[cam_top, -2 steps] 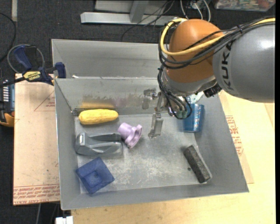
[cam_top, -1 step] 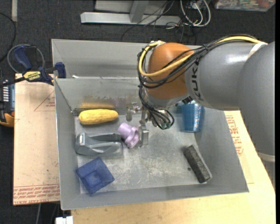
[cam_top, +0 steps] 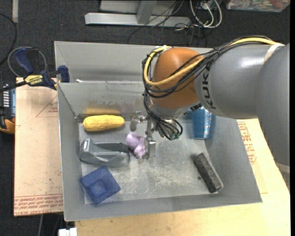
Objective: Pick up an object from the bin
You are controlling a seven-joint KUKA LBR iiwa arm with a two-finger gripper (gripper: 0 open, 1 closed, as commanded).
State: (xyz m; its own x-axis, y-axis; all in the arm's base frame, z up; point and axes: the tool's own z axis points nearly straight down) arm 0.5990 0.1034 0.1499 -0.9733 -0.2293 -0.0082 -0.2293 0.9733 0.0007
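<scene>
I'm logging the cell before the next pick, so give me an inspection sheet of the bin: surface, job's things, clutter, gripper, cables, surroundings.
Surface: grey metal bin, floor scuffed and dusty.
Job's things: small purple lump mid-bin, right beside the gripper.
Clutter: yellow corn cob, grey handled tool, blue square dish, dark bar, blue can.
Grippers: gripper low over the bin's middle, by the purple lump; grasp not discernible.
Cables: yellow and black cables loop over the orange wrist cover.
Surroundings: dark floor with loose cords behind the bin.
</scene>
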